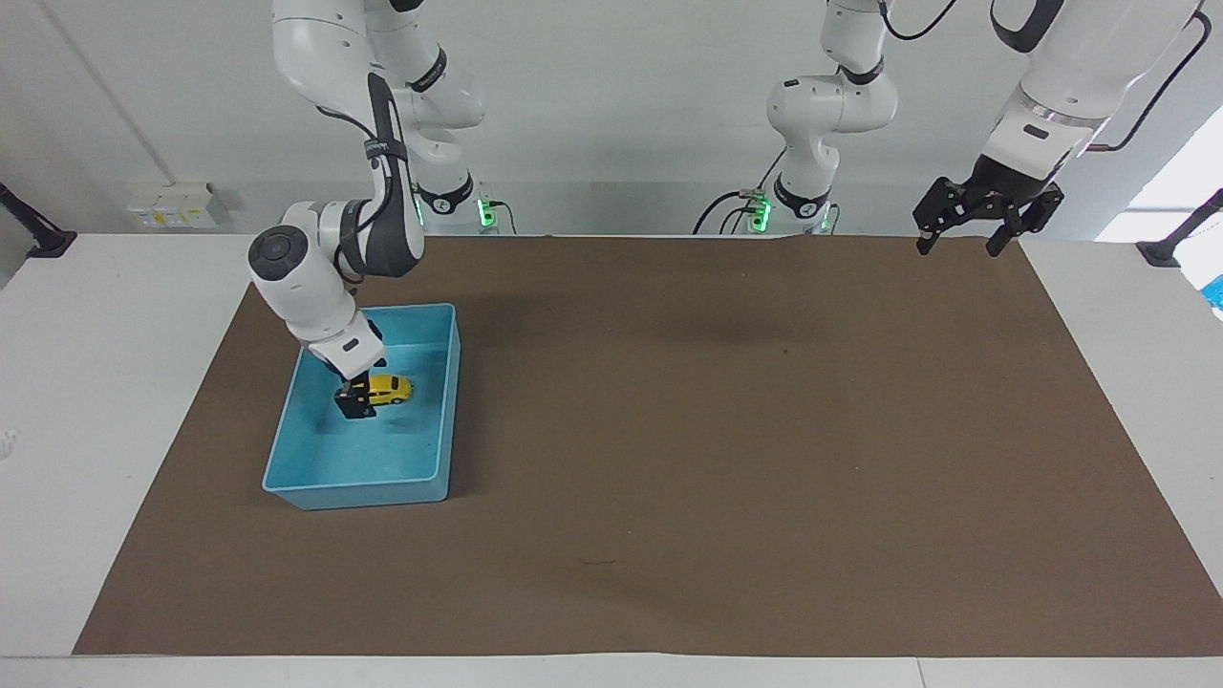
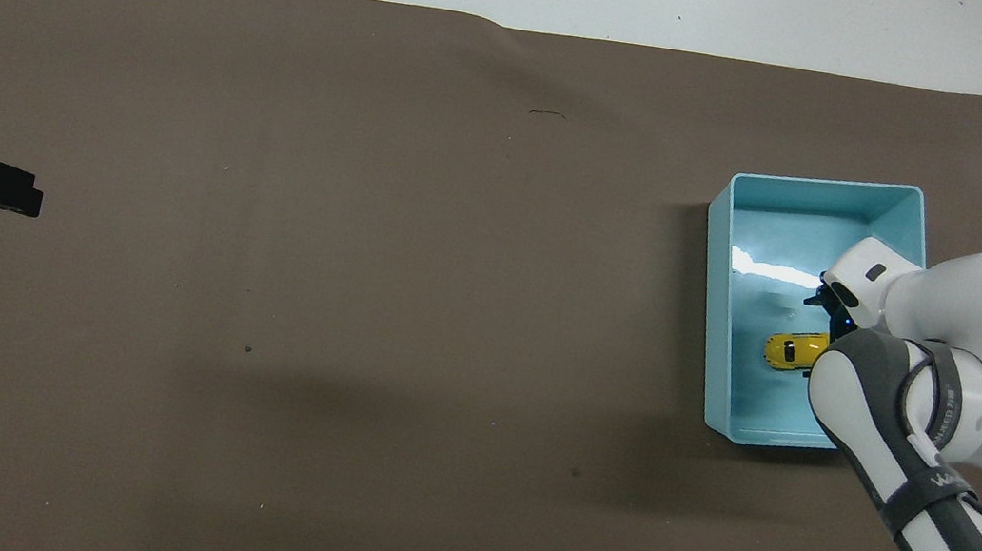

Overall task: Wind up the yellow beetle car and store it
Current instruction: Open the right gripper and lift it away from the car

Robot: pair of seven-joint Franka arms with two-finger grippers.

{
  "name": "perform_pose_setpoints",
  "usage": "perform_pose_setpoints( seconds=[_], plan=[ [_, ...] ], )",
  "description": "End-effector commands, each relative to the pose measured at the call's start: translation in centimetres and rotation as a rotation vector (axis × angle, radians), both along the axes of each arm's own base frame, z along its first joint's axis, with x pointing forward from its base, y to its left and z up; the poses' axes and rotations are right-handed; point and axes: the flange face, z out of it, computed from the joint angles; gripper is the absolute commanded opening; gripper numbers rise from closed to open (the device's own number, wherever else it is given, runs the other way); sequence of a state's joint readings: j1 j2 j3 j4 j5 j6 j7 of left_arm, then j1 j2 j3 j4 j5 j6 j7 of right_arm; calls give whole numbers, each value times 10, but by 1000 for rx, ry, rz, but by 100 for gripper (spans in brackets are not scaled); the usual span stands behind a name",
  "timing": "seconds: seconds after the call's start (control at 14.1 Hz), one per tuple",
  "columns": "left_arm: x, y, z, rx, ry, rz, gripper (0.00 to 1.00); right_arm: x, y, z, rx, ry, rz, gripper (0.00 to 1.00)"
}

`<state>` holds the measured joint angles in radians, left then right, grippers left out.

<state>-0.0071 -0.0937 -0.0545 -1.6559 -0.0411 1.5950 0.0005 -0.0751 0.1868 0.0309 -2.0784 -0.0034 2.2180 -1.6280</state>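
- Facing view shows a white table (image 1: pixel 124 401) with a broad brown mat (image 1: pixel 726 440) spread over most of it; apart from one tray, nothing else lies on the mat.
- Both white arms rise from bases at the robots' edge of the table, with cables and green lights at their feet.
- A blue tray (image 1: pixel 287 459) sits on the mat toward the right arm's end of the table, its walls upright and its open top facing up.
- The right arm bends down over that tray, and in the overhead view its wrist and forearm cover the tray's corner nearest the robots, hiding part of the floor there.
- The left gripper (image 1: pixel 960 244) hangs in the air over the mat, about midway between front and back, at the left arm's end; its fingers are spread apart and hold nothing. This arm waits.
- The right gripper (image 1: pixel 356 401) is lowered inside the tray, just beside one end of the toy; its jaws are released, and I cannot tell whether a fingertip touches the body.
- The yellow beetle car (image 1: pixel 391 388) rests on its wheels on the tray floor, in the half nearer to the robots, lying across the tray's width and apart from the walls.
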Motion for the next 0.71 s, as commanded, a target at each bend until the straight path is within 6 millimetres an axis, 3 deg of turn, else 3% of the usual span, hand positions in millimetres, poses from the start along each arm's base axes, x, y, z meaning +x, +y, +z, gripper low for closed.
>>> perform_pose_setpoints(
  seconds=[0.0,0.21,0.64],
  plan=[
    [-3,3,1,-15,9,2,100,4,-1,22,-6,17,27,100],
    [-4,2,1,-14,10,2,100,9,0,48,-6,7,28,100],
    [-3,3,1,-15,9,2,100,12,1,61,-7,-12,31,100]
  ],
)
